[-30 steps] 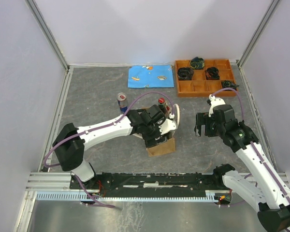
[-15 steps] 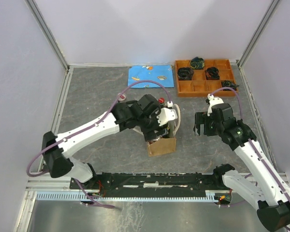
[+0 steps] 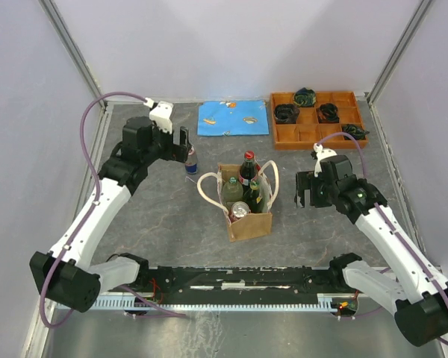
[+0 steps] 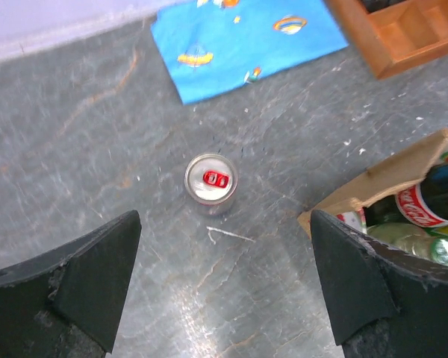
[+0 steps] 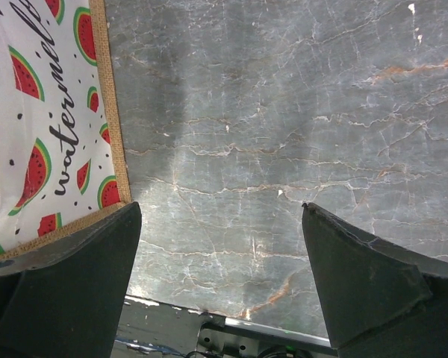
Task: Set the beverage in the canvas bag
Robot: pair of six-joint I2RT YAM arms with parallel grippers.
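Both gape wide, holding nothing: the left gripper (image 4: 224,220) hovers over a lone can (image 4: 211,179) upright on the table (image 4: 97,149); the right gripper (image 5: 220,205) hangs just beside the canvas bag (image 3: 250,224). Several bottles (image 3: 247,165) stand inside the bag.

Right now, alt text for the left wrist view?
A drink can stands upright on the grey table, seen from above, centred ahead of the left gripper, whose jaws are wide open and empty. The canvas bag holding bottles sits at right; a blue cloth lies beyond.
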